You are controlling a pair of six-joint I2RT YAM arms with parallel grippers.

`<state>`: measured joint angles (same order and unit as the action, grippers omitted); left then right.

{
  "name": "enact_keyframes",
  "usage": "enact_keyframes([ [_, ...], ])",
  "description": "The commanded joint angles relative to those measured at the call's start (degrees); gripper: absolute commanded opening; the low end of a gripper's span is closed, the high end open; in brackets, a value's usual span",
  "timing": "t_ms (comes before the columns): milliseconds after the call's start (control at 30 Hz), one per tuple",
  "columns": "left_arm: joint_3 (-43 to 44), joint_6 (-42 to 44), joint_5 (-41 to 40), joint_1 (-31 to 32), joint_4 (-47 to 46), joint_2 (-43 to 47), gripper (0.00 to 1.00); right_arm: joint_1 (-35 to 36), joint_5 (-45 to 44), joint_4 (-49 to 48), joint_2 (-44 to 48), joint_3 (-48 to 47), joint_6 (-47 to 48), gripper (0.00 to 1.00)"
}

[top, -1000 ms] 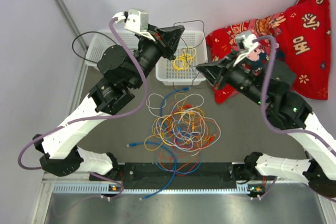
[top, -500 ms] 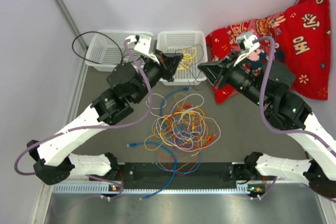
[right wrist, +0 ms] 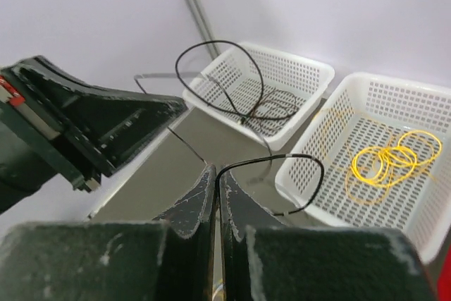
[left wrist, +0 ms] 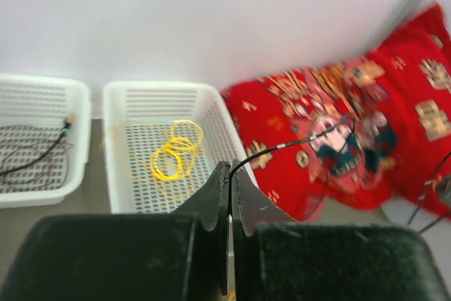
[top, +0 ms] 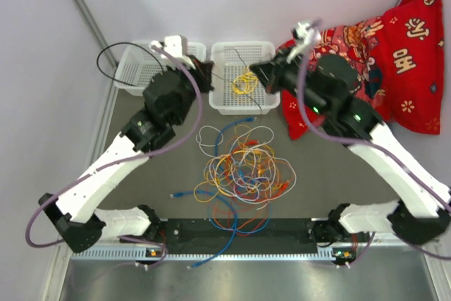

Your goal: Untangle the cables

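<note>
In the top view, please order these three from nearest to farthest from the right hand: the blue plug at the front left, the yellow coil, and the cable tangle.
1. Yellow coil: in the right basket, just beside the right hand.
2. Cable tangle: in the middle of the table, toward the arm bases.
3. Blue plug: front left of the tangle.

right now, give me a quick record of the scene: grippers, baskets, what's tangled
left gripper: shut on black cable
right gripper: shut on black cable too
left basket: dark cable, one loop sticking out past the rim
right basket: yellow cable
tangled pile: on the table; orange, white, blue, yellow; no gripper on it
red cloth: far right corner
</note>
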<state>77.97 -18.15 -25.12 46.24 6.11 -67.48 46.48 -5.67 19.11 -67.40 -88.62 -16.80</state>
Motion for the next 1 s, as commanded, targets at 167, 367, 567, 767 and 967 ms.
enact_keyframes([
  [167,6.05,-9.53,2.36,-21.0,-4.07,-9.15,0.0,-5.69,5.23,-11.11,-27.13,-22.61,-1.83,0.0],
  [367,7.1,-15.24,6.4,-31.9,-11.9,-17.41,0.0,-7.63,13.4,-22.17,-45.06,-38.34,-3.59,0.0],
  [567,9.56,-16.13,4.74,-36.92,-16.57,-24.18,0.0,-10.88,18.15,-38.36,-57.39,-46.61,-12.99,0.0],
  [767,11.06,-16.13,1.58,-39.29,-20.95,-29.37,0.0,-11.32,17.71,-41.08,-66.46,-53.94,-16.16,0.0],
  [967,13.26,-14.1,-2.46,-41.31,-23.33,-33.06,0.0,-11.41,19.56,-42.58,-70.14,-53.06,-18.09,0.0],
])
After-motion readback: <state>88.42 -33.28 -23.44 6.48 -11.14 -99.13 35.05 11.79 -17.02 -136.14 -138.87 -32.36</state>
